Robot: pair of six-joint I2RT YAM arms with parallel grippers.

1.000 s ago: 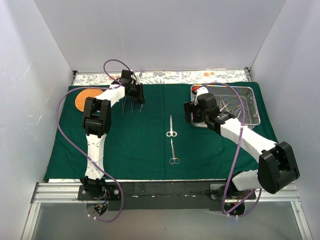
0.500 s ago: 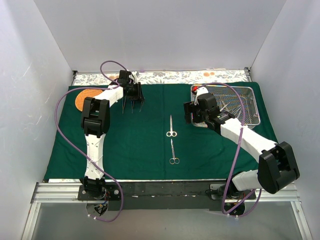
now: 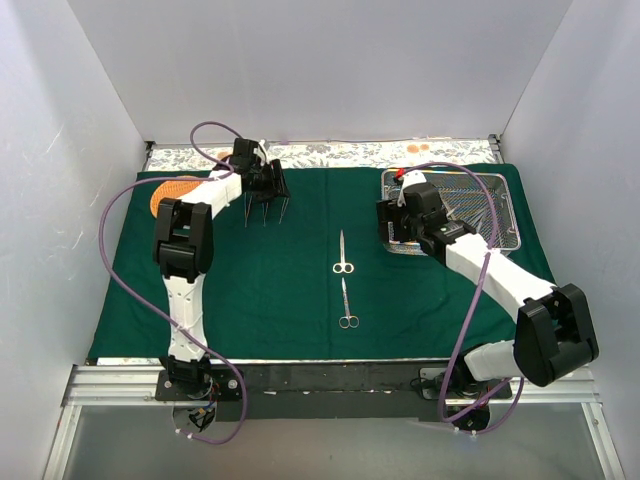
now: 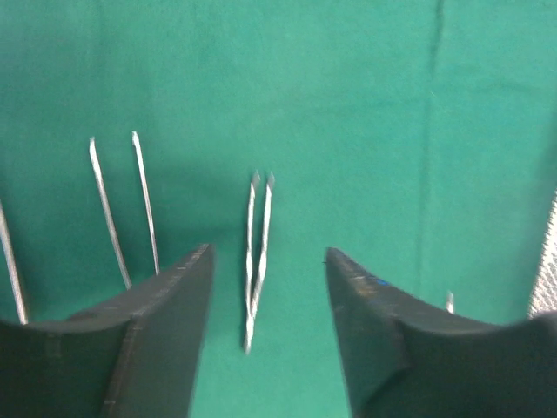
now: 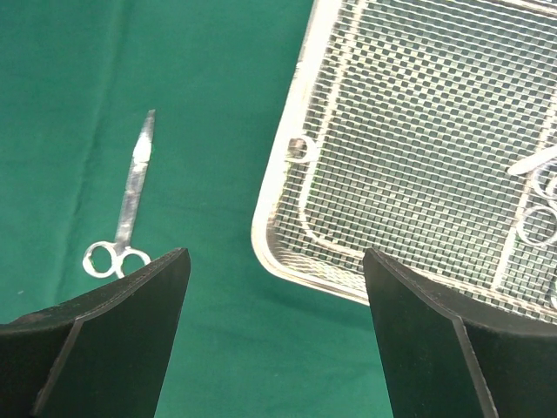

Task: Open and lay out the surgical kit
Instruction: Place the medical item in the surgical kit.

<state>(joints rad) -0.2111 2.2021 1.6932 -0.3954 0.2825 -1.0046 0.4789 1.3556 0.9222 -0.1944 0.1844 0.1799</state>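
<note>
Widened since before, the left end effector (image 4: pixel 268 251) straddles loose tweezers (image 4: pixel 257 270) on the cloth (image 4: pixel 348 104); the right end effector (image 5: pixel 274 254), wide and empty, has shifted toward the tray (image 5: pixel 418 131).

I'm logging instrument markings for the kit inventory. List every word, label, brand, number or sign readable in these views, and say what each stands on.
None can be read in any view.
The wire-mesh tray, the scissors, the tweezers and the green cloth show no lettering; any engraving on the steel is too small or blurred to tell.
</note>
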